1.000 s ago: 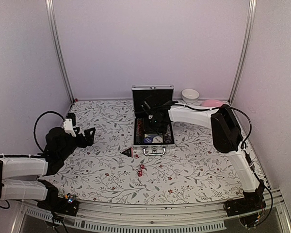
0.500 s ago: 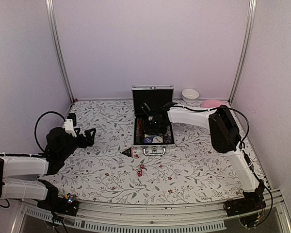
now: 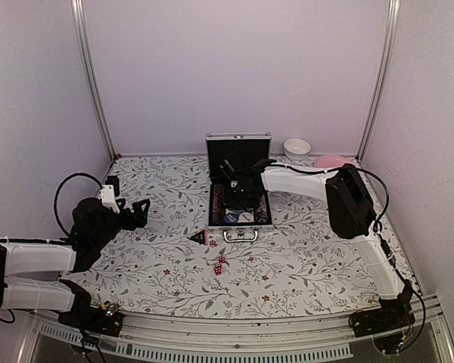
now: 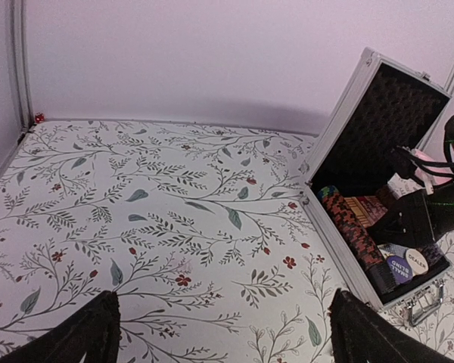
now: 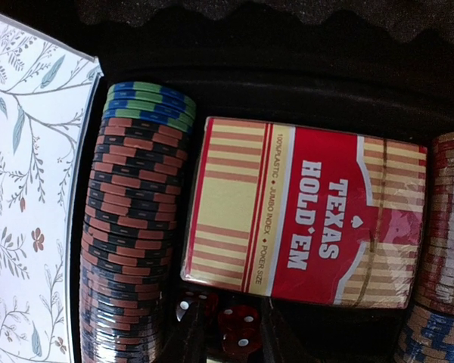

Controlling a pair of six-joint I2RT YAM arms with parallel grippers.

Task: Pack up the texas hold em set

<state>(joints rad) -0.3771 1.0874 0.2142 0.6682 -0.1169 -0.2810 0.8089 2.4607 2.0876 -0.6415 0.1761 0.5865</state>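
My left tool (image 4: 224, 333) gapes wide; my right tool is slightly open, though whether it is moving I cannot tell. The dice (image 3: 219, 264) look light and slippery, so I'd pinch opposite flat faces.

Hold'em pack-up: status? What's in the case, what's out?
Done: poker chips and the Texas Hold'em card pack sit in the open case, with red dice beside the pack. In hand: the right gripper is down in the case over those dice, slightly open; grip unclear. Remaining: black triangular piece and loose dice on the table, lid to close. Left gripper open, off to the side.
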